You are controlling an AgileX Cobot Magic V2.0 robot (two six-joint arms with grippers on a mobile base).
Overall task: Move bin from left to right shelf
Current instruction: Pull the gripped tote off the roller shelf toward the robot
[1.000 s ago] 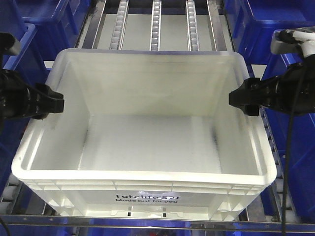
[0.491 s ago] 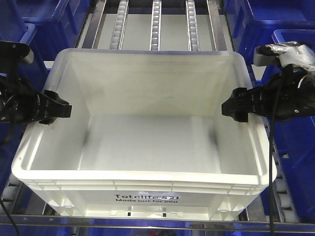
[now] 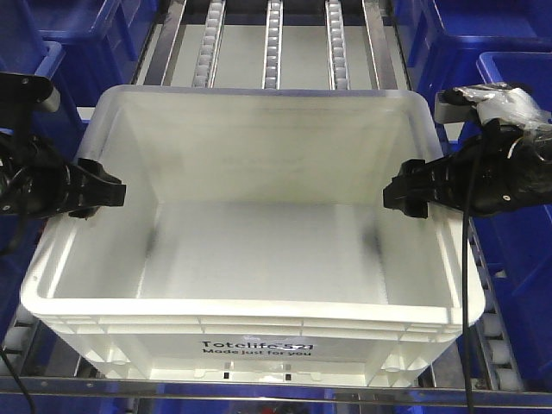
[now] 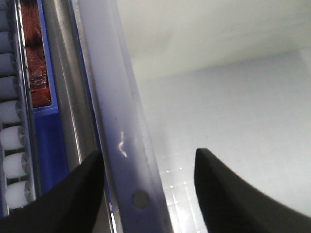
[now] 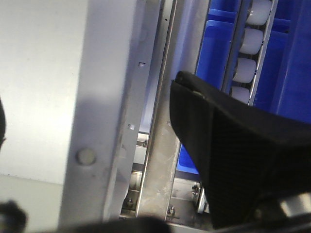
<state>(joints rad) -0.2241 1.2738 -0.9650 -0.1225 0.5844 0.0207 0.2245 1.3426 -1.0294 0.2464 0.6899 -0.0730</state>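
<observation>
**White tote on the rollers, an arm at each side**

White plastic with the "Totelife" print facing the camera: the bin (image 3: pixel 259 312) sits on the roller shelf (image 3: pixel 272 43), just behind the steel front bar (image 3: pixel 103 390). About halfway back, the left gripper (image 3: pixel 108 191) is at the bin's left rim and the right gripper (image 3: pixel 398 191) is at its right rim. The wrist views show both pairs of fingers spread, one finger inside the wall and one outside. The rim sits loose in the gap, so nothing's clamped. The right's inner finger is barely in shot. Further back, dark blue bins (image 3: pixel 483 34) flank the rails.
</observation>
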